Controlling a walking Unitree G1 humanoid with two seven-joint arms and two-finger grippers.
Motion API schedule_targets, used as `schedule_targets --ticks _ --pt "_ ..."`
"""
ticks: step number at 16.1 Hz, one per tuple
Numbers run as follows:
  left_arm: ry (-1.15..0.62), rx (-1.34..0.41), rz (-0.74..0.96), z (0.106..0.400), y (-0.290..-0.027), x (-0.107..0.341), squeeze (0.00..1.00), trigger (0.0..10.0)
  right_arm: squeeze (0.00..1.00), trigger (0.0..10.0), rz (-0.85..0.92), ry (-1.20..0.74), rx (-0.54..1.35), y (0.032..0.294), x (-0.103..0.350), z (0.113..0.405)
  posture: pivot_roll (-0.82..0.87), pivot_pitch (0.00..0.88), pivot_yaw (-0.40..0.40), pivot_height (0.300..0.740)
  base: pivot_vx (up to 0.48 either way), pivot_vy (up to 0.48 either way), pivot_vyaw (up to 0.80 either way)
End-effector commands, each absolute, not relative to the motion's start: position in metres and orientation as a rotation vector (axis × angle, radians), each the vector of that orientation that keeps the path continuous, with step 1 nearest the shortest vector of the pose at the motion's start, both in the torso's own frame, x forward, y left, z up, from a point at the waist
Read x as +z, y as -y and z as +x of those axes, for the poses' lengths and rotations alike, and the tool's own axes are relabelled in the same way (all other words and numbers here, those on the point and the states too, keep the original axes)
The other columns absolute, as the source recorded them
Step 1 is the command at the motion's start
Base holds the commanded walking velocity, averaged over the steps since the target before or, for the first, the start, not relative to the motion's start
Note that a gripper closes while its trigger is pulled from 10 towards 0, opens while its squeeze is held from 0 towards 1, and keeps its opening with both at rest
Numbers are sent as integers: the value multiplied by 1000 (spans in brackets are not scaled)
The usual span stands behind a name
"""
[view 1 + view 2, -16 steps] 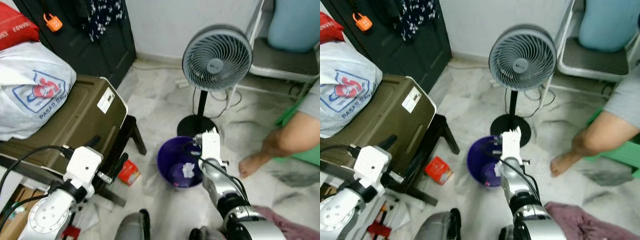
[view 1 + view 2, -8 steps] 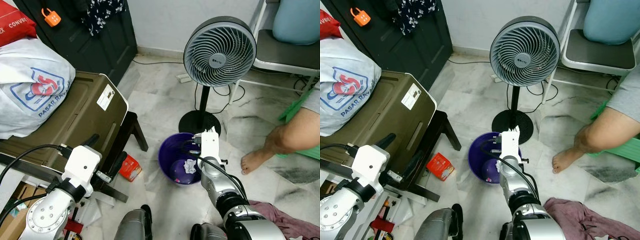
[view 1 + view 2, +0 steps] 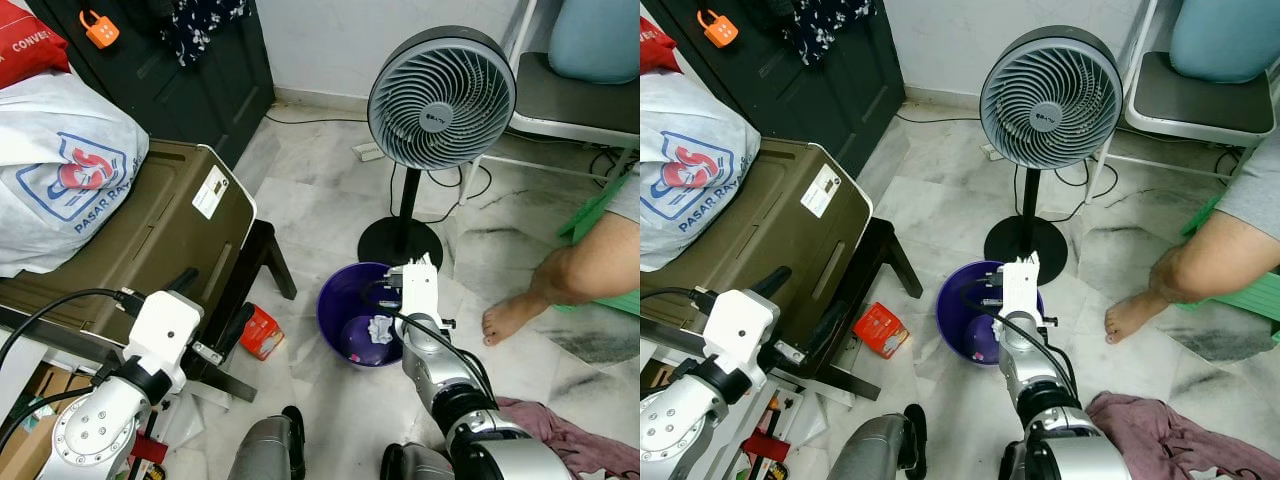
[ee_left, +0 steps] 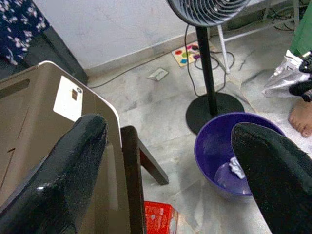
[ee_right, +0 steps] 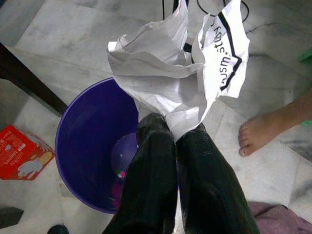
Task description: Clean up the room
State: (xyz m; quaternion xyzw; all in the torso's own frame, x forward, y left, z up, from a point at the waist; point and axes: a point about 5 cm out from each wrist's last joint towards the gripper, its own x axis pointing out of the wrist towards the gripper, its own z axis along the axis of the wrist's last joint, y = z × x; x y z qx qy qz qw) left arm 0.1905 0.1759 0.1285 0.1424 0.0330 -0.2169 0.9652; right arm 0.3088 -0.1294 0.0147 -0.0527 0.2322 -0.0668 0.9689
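Above the round purple bucket (image 5: 92, 146), right end effector (image 5: 173, 134) pinches crumpled white paper (image 5: 180, 78).

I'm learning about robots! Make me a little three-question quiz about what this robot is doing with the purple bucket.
1. True or false: the right gripper is shut on a crumpled paper.
2. What lies on the floor between the purple bucket and the dark stool?
A. a red packet
B. a green ball
C. a blue cup
3. Fill in: the standing ____ is just behind the bucket.

Key: 1 true. 2 A, the red packet. 3 fan.
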Motion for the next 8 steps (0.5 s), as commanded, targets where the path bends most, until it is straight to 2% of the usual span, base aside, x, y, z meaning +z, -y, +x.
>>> schedule_targets --ticks 1,8 --pt "-77 -434 295 188 -180 130 0 10000 0 10000 -95 -474 -133 124 14 308 271 212 130 740 0 0 0" --pt "-77 -434 295 188 -180 130 0 10000 0 10000 -95 -474 -133 124 14 308 271 212 130 740 0 0 0"
